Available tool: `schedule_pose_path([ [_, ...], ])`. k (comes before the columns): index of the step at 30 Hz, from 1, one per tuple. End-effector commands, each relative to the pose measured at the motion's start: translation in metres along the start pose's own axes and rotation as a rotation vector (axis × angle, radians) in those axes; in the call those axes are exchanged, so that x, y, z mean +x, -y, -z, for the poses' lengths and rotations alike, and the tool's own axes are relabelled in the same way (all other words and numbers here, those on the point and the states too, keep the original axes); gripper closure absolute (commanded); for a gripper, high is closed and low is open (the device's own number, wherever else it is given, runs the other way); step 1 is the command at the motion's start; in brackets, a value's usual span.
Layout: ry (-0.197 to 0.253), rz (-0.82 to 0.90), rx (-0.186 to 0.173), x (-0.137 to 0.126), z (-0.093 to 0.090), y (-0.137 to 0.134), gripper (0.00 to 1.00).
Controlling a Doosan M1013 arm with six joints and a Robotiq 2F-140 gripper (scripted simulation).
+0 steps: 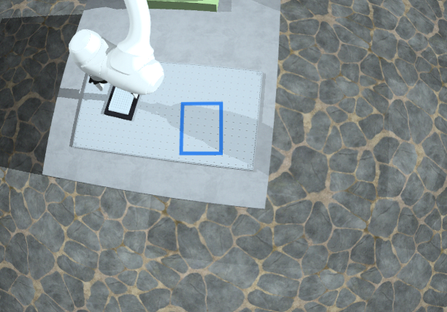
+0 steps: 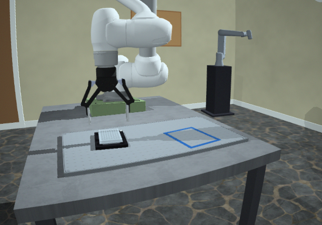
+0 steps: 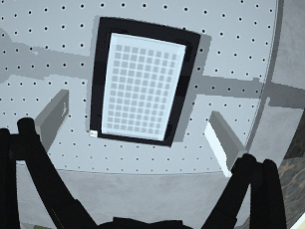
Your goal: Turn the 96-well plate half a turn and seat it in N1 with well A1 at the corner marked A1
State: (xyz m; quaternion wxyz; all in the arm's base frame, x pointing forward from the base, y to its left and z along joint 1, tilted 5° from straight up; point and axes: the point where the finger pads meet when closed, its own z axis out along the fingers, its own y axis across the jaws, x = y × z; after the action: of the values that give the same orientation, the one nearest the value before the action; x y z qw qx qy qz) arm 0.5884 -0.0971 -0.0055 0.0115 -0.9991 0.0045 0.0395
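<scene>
The white 96-well plate (image 2: pixel 110 136) lies flat in the black plate nest N1 (image 2: pixel 111 142) at the left of the perforated deck. It also shows in the top view (image 1: pixel 120 102), partly under the arm, and in the wrist view (image 3: pixel 143 86). A small white mark (image 3: pixel 93 133) sits at the nest's lower left corner in the wrist view. My gripper (image 2: pixel 108 115) is open and empty. It hangs well above the plate, fingers spread to either side (image 3: pixel 143 134).
The bench spot B1 (image 2: pixel 191 137) is a blue taped outline on the deck's right half, also in the top view (image 1: pixel 201 128). The green arm base (image 2: pixel 117 106) stands behind the nest. A black pedestal with a grey arm (image 2: pixel 219 88) stands off the table.
</scene>
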Motion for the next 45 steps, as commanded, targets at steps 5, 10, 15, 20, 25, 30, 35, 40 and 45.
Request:
schedule_pose_path([
  [5, 0.0, 0.0, 0.0, 0.0, -0.011, 0.0, 0.0],
  [10, 0.0, 0.0, 0.0, 0.0, -0.016, 0.0, 0.0],
  [15, 0.0, 0.0, 0.0, 0.0, -0.025, 0.0, 0.0],
  [20, 0.0, 0.0, 0.0, 0.0, -0.033, 0.0, 0.0],
  [25, 0.0, 0.0, 0.0, 0.0, -0.038, 0.0, 0.0],
  [30, 0.0, 0.0, 0.0, 0.0, -0.045, 0.0, 0.0],
  [35, 0.0, 0.0, 0.0, 0.0, -0.045, 0.0, 0.0],
  [40, 0.0, 0.0, 0.0, 0.0, -0.045, 0.0, 0.0],
  [45, 0.0, 0.0, 0.0, 0.0, -0.045, 0.0, 1.0],
])
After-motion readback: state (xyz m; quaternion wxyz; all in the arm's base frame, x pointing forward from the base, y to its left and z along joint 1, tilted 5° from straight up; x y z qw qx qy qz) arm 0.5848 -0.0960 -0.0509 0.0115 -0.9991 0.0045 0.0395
